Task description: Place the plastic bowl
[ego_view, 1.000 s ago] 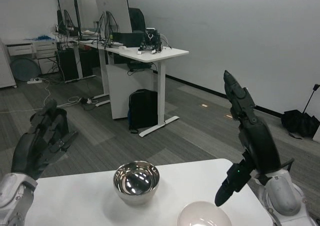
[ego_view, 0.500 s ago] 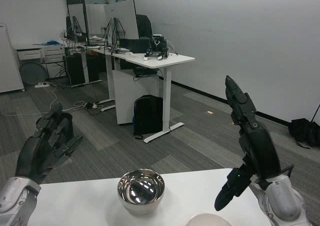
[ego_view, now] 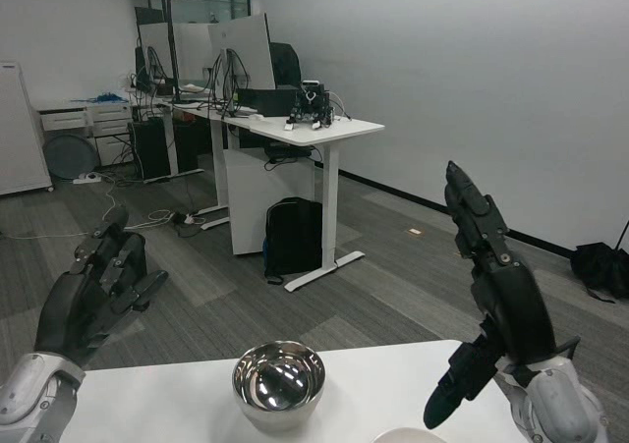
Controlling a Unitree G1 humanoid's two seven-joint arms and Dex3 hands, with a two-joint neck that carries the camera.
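Head view looks out over a white table into an office room, with a white desk carrying monitors well behind and a black backpack on the floor beneath it. Both arms are raised above the near edge. Right hand stands upright with its fingers stretched up and close together, holding nothing; left hand is lifted on the other side, fingers loosely apart, also holding nothing. Between them, on the table, sits a shiny metal bowl, upright and untouched. Only a thin pale sliver of the plastic bowl shows at the bottom edge, near the right forearm, so most of it lies out of sight.

The main risk, as I judge it, is reaching blind: with the plastic bowl almost out of frame, the right hand could come down on its rim and tip it, or nudge the metal bowl nearby instead.
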